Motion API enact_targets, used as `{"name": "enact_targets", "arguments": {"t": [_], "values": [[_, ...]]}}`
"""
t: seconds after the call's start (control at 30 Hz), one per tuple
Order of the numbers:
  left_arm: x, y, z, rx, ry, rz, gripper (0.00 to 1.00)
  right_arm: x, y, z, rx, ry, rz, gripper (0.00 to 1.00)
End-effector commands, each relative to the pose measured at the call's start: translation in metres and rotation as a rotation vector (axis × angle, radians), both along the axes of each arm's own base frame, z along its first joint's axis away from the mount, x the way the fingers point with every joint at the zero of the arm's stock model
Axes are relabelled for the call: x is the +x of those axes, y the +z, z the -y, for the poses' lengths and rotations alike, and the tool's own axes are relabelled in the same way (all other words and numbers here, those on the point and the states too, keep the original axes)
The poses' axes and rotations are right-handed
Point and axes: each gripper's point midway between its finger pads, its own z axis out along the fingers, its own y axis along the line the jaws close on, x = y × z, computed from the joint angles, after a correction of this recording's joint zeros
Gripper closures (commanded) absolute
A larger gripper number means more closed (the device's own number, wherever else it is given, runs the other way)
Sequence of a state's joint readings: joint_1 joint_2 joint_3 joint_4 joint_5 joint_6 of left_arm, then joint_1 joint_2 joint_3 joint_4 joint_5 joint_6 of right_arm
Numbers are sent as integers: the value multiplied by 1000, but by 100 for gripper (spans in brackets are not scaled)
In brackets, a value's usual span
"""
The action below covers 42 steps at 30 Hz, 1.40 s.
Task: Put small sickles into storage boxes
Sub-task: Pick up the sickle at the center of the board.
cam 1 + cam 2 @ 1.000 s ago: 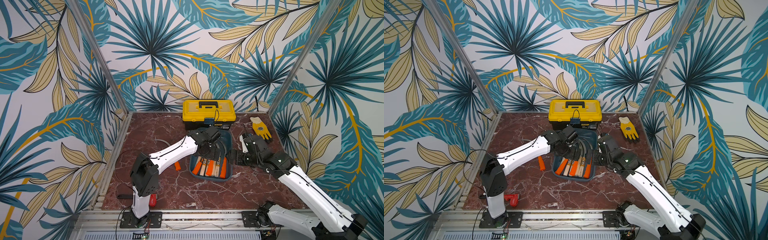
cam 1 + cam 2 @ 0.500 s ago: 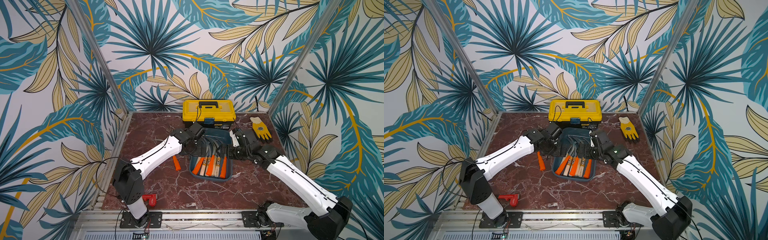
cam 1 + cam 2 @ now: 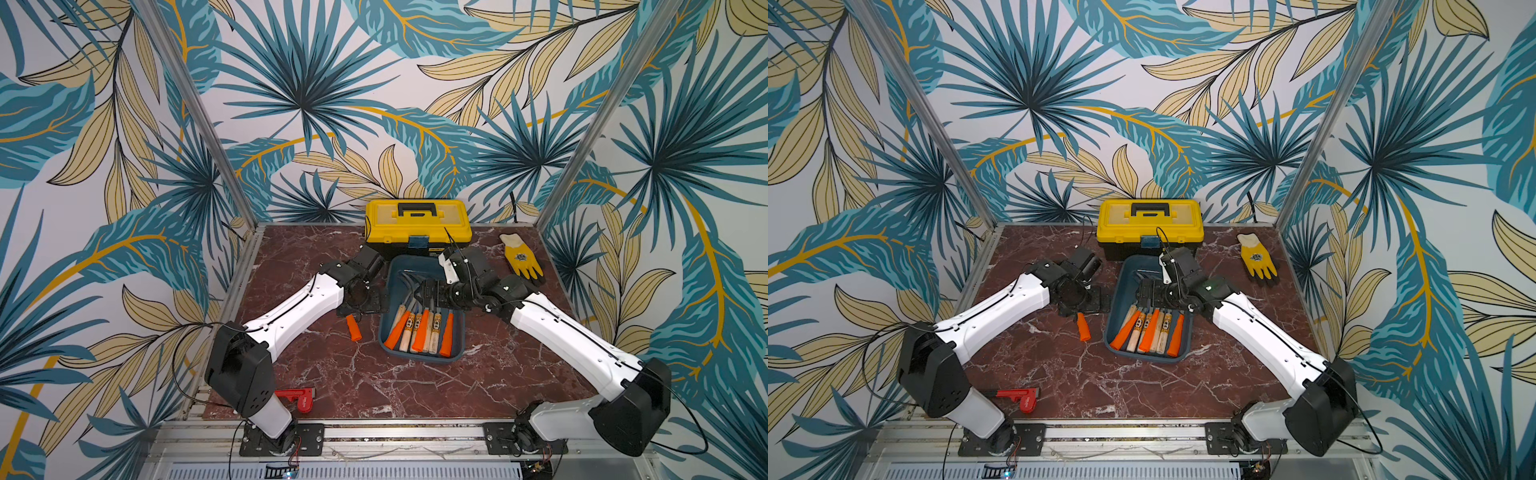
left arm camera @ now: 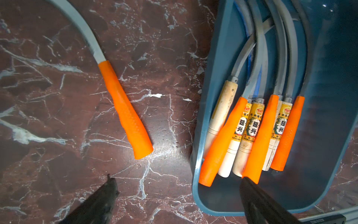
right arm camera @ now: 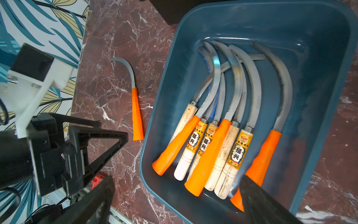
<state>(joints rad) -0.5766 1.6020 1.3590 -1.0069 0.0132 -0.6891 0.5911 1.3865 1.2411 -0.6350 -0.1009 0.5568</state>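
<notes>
White left arm (image 3: 299, 307) low (gripper (image 4: 177, 180) wide) over sickle (image 4: 124, 108).

sickles (image 5: 209, 147) lie in teal tray (image 5: 271, 23); orange-handled sickle (image 5: 137, 114) beside.

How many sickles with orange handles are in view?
4. In the blue tray: one sickle, a second, a third, between wooden-handled ones. A fourth lies on the table beside the tray. Others may be hidden underneath.

Two high frontal overviews; both wrist views close above the tray (image 4: 219, 58).
</notes>
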Motion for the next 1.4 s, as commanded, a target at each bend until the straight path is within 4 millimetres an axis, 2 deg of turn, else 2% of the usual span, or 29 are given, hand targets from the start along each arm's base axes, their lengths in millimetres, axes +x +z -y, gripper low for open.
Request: {"name": "enact_targets", "arguments": {"t": [0.0, 0.37, 0.5, 0.57, 0.77, 0.93, 1.37], "values": [[-2, -1, -11, -20, 55, -15, 1, 5, 7, -17, 30, 38, 15, 0], [-4, -32, -44, 31, 174, -93, 1, 12, -8, -46, 27, 94, -15, 0], [-5, -47, -51, 50, 201, -135, 6, 14, -12, -54, 31, 111, -26, 0], [-5, -55, -54, 57, 219, -164, 12, 16, -14, -57, 31, 119, -31, 1], [-4, -69, -57, 84, 243, -201, 32, 18, -21, -64, 28, 134, -48, 0], [-6, -86, -56, 92, 261, -243, 41, 21, -24, -68, 22, 143, -57, 0], [-13, -118, -54, 108, 282, -309, 43, 21, -30, -67, -22, 174, -60, 0]]}}
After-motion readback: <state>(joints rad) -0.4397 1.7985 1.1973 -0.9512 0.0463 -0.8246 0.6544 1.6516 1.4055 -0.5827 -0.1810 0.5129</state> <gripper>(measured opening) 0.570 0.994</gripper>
